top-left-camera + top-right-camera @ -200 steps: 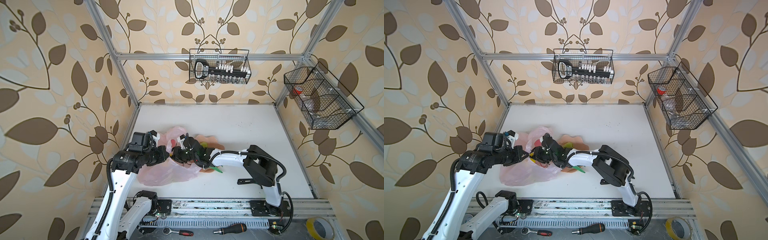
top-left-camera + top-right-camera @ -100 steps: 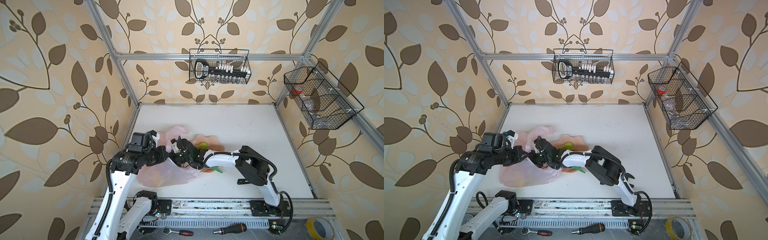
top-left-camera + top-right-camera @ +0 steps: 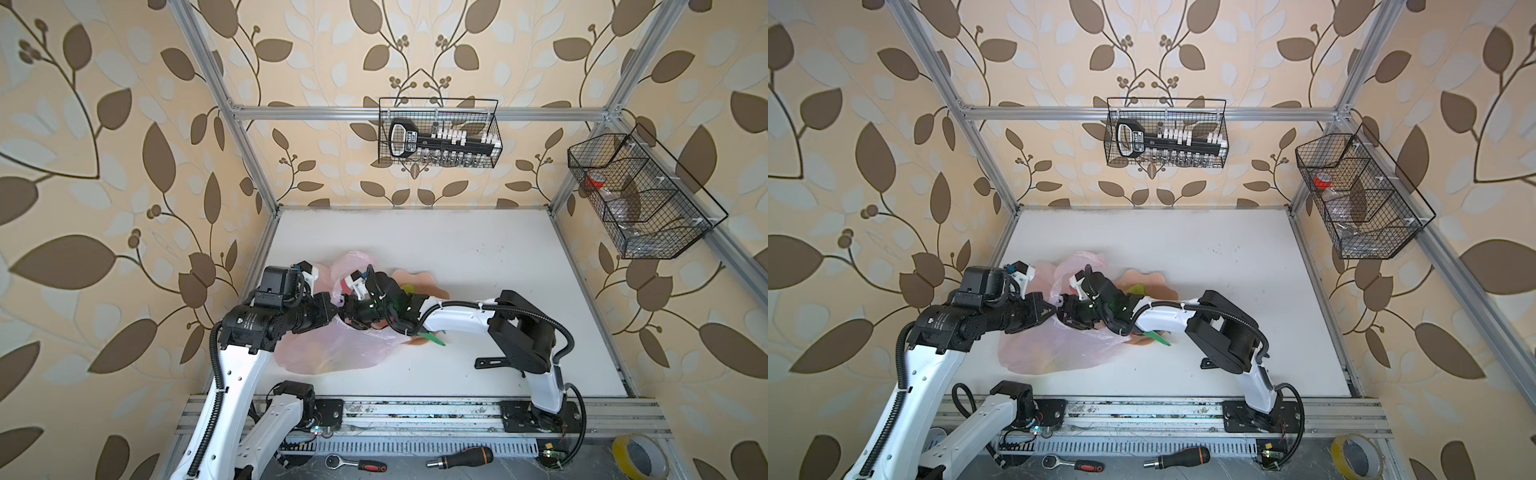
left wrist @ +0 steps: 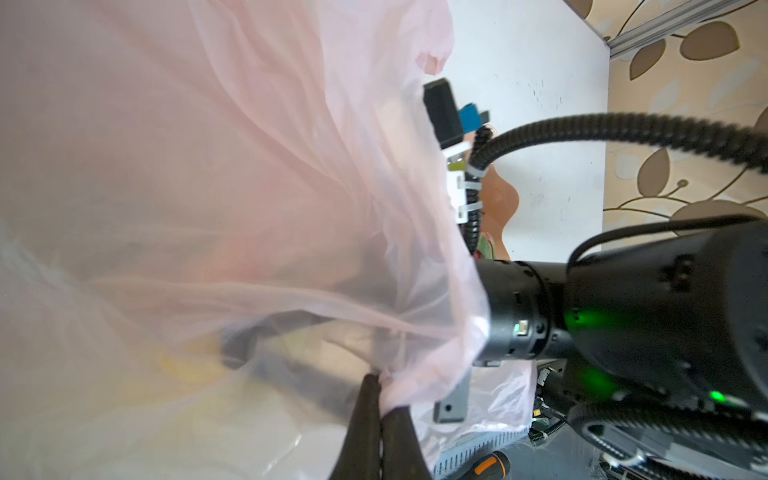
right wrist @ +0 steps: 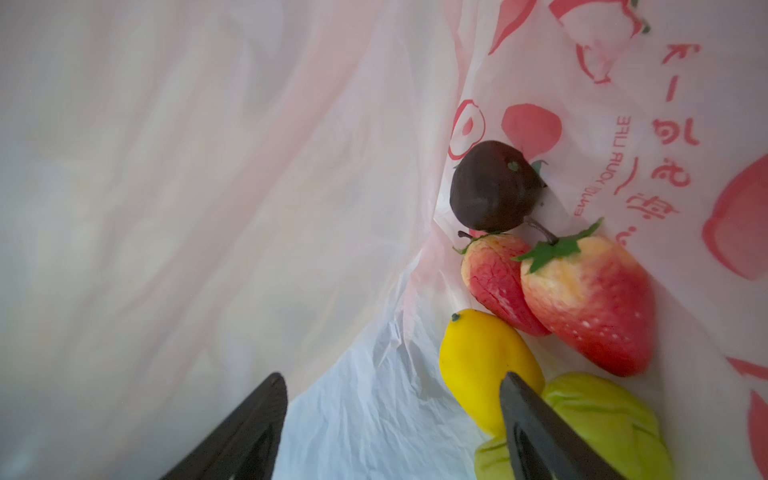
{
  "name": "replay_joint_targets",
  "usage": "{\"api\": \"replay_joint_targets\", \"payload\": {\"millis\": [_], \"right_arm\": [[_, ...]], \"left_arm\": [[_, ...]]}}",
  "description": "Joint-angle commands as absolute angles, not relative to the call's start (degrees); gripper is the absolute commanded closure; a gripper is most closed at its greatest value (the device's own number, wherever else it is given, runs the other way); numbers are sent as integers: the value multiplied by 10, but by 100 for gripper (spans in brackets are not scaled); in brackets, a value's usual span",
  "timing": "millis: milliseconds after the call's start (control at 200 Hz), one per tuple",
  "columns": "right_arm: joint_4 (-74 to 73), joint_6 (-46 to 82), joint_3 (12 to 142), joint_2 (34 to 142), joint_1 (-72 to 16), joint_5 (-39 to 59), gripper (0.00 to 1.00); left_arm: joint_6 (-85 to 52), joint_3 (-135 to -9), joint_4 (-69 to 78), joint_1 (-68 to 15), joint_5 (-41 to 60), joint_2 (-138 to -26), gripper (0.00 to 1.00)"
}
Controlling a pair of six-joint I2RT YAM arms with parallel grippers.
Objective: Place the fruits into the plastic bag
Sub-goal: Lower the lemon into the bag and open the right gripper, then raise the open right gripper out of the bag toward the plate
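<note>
in a top view the plastic bag (image 3: 332, 351) lies low, left of centre. my left gripper (image 4: 375, 380) is pinched tight on its rim to hold the mouth up, so my right gripper (image 5: 390, 384), jaws apart and empty, can reach inside. the yellow fruit (image 5: 484, 357), strawberries (image 5: 590, 303) and dark purple ball (image 5: 492, 187) rest there, at the right of the right wrist frame.

Plastic bag (image 5: 623, 124): translucent pale pink, printed with red fruit motifs and red lettering.
Dark purple ball (image 5: 494, 187): near black, glossy.
Two strawberries (image 5: 590, 303): red fading to cream-yellow, white-speckled, green leaf caps.
Yellow fruit (image 5: 482, 361): plain bright yellow.
Pear (image 5: 602, 419): yellow-green.
In both top views, the bowl (image 3: 424, 279) at 2 o'clock of the bag is plain peach-pink.
Table (image 3: 457, 241): white.
Walls (image 3: 104, 166): beige, with a brown and pale grey leaf pattern.
</note>
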State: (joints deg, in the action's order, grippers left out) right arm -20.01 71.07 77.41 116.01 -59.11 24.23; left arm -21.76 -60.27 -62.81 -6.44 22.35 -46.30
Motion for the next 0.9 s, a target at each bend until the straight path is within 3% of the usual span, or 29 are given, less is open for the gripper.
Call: {"api": "replay_joint_targets", "payload": {"millis": [0,355,895], "right_arm": [[-203,687,752,1122,-586,208,18],[-165,621,699,1045,-575,62,11],[-216,629,779,1107,-538,20,11]], "left_arm": [[-228,-614,-633,-68,227,-459,100],[-229,-603,-628,-68,237,-451,100],[-236,-583,-627,-69,250,-440,100]]}}
